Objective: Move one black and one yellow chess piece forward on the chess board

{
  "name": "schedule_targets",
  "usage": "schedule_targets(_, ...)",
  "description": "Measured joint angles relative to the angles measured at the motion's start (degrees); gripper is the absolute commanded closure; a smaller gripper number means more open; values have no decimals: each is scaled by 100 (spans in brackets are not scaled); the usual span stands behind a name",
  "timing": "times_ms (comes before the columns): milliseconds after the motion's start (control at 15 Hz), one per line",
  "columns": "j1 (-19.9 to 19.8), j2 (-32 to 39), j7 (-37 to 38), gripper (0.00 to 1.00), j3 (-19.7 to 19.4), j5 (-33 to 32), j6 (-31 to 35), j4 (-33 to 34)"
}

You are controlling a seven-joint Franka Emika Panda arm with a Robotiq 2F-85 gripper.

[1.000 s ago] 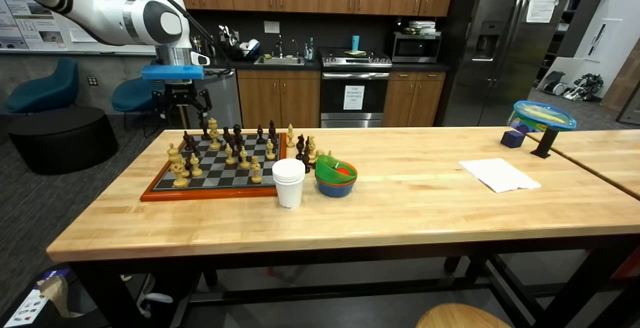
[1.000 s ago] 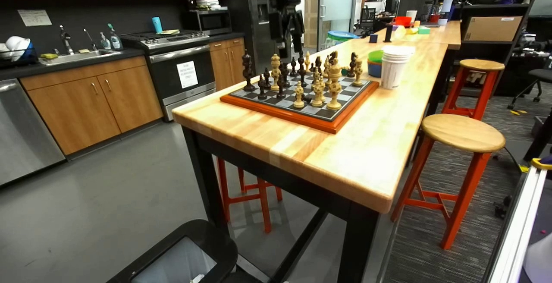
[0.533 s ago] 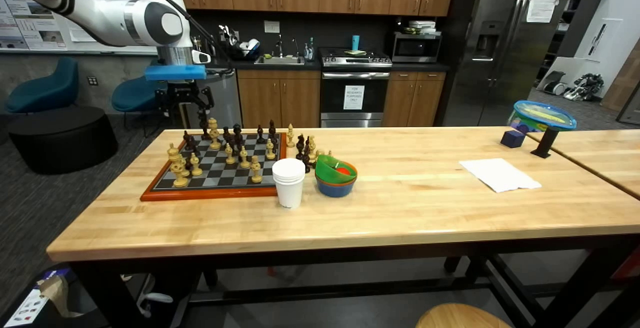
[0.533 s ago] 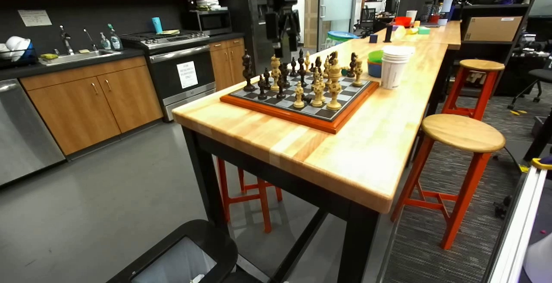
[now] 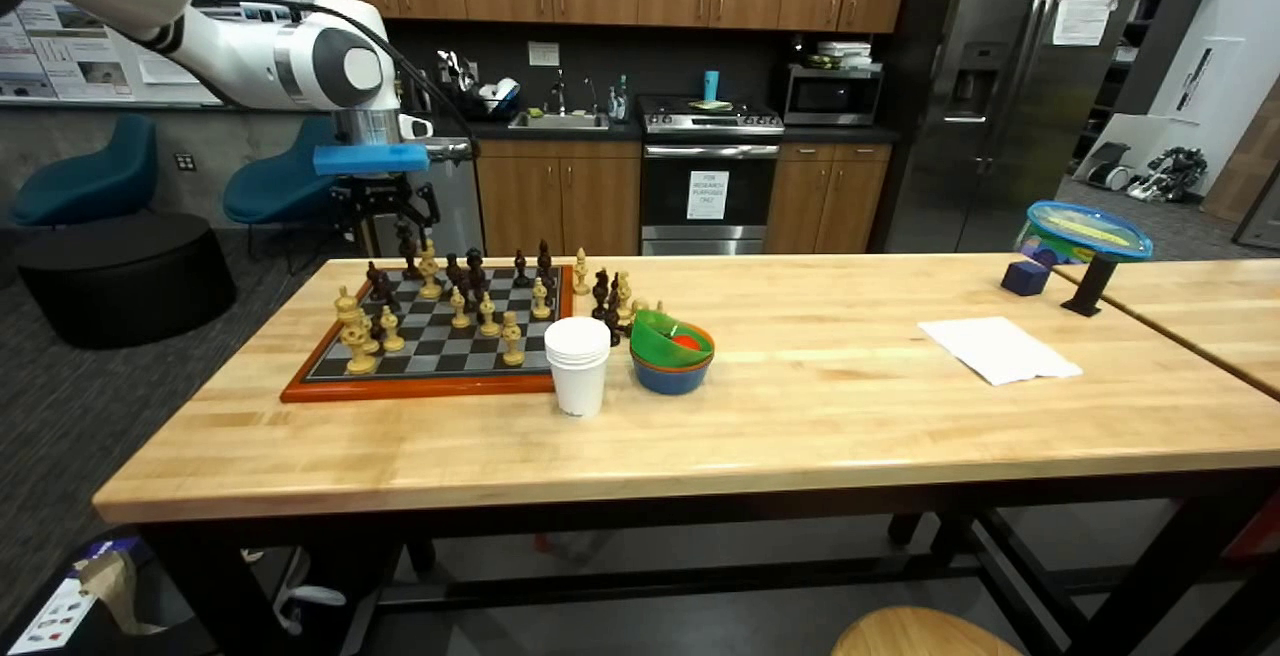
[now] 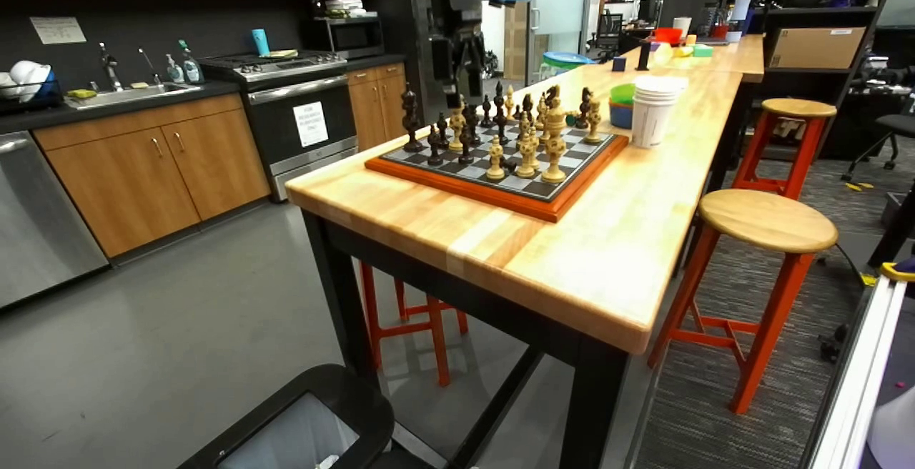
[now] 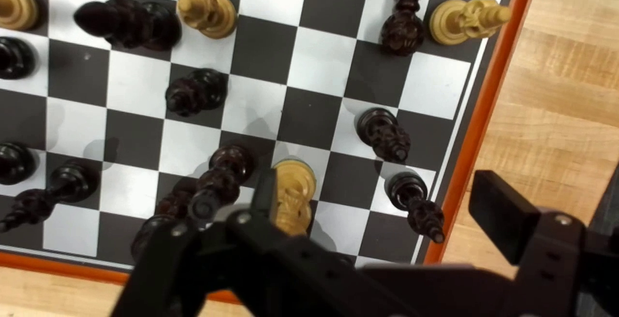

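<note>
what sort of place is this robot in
Probably a kitchen area in a research lab or office: there is a stove, a large steel refrigerator, and a sign on the stove's front reading "FOR RESEARCH PURPOSES ONLY".

I get bright light in both exterior views, though in an exterior view pale glare washes out the near right part of the desk [image 6: 586, 254], with dimness beneath. Through the wrist view, I see chess pieces [image 7: 198, 92] throwing soft, faint shadows on the chess board [image 7: 321, 58], while the tool [image 7: 379, 206] is dark and out of focus.
</note>
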Motion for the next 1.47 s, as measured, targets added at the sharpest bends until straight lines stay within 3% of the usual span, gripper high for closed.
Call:
schedule_targets(600, -57, 519, -216, 0, -10, -167, 160, 532)
schedule_targets(733, -64, 582, -251, 26, -10, -167, 168, 611)
schedule_targets(1200, -77, 671, -348, 78, -7, -167, 253, 676)
schedule_targets(1333, -88, 672, -348, 92, -7, -167, 253, 691)
schedule_targets(1467, -94, 672, -348, 92, -7, -167, 254, 692)
